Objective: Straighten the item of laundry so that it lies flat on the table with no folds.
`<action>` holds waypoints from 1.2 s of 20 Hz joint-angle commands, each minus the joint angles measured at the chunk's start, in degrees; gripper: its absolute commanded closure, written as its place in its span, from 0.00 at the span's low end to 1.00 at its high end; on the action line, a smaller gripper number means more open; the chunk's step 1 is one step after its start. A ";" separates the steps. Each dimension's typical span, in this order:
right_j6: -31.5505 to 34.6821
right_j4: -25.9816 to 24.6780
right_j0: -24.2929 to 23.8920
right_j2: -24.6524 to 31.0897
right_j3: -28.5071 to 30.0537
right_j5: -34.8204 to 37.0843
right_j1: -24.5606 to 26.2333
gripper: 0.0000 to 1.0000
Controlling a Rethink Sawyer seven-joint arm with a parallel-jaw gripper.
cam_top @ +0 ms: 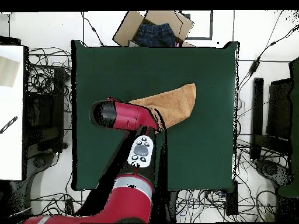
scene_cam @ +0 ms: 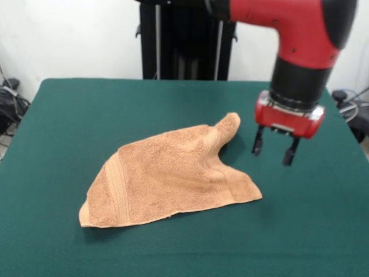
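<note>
The end effector (scene_cam: 275,150) hangs open and empty beside the towel (scene_cam: 167,179) on the green counter (scene_cam: 69,115). It should pinch the raised tip and pull gently outward until the fold lies flat.

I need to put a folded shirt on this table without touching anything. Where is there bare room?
The table is bare along its whole near edge below the towel, and across the strip between the towel and the far edge. It is crowded beside the towel's raised corner, where the open gripper hangs just off the cloth.
</note>
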 commanded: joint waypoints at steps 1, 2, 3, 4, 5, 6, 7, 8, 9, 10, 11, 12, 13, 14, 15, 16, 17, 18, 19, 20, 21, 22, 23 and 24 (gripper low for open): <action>10.52 2.27 -3.60 2.08 -1.12 -0.82 3.62 0.00; 9.10 1.54 -4.92 3.02 -0.60 -2.89 4.07 0.00; 7.84 0.99 -6.49 4.37 0.33 -4.41 4.08 0.00; 6.90 0.31 -7.31 4.88 0.58 -5.14 4.14 0.00; 6.36 -0.23 -7.74 4.87 0.43 -5.46 4.35 0.00; 5.82 -0.63 -8.30 5.05 0.00 -5.74 4.91 0.00; 5.09 -1.01 -9.10 5.63 -0.52 -6.17 5.62 0.00; 4.82 -1.19 -9.41 5.70 -1.34 -6.30 6.43 0.00; 4.54 -1.36 -9.71 5.76 -2.17 -6.43 7.23 0.00; 4.48 -1.47 -9.67 5.35 -3.20 -6.22 7.95 0.00; 4.43 -1.57 -9.60 5.04 -4.19 -6.13 8.70 0.00; 4.45 -1.64 -9.67 4.99 -4.84 -6.46 9.40 0.00; 4.60 -1.70 -9.65 4.93 -5.21 -6.96 9.93 0.00; 5.05 -1.78 -9.20 4.41 -5.38 -7.50 10.22 0.00; 5.31 -1.84 -8.92 4.07 -5.49 -7.64 10.34 0.00; 5.44 -1.86 -8.72 3.85 -5.45 -7.43 10.24 0.00; 5.56 -1.89 -8.51 3.63 -5.40 -7.23 10.13 0.00; 6.02 -1.75 -8.13 3.36 -5.16 -7.17 9.99 0.00; 6.90 -1.45 -7.16 2.49 -5.14 -7.08 10.01 0.00; 7.79 -1.16 -6.19 1.63 -5.13 -6.99 10.03 0.00; 8.38 -0.91 -5.38 0.92 -5.38 -6.79 10.16 0.00; 8.54 -0.72 -5.09 0.80 -5.62 -6.58 10.32 0.00; 8.31 -0.67 -5.07 0.92 -5.96 -6.25 10.57 0.00; 8.02 -0.66 -5.01 0.92 -6.32 -5.73 10.78 0.00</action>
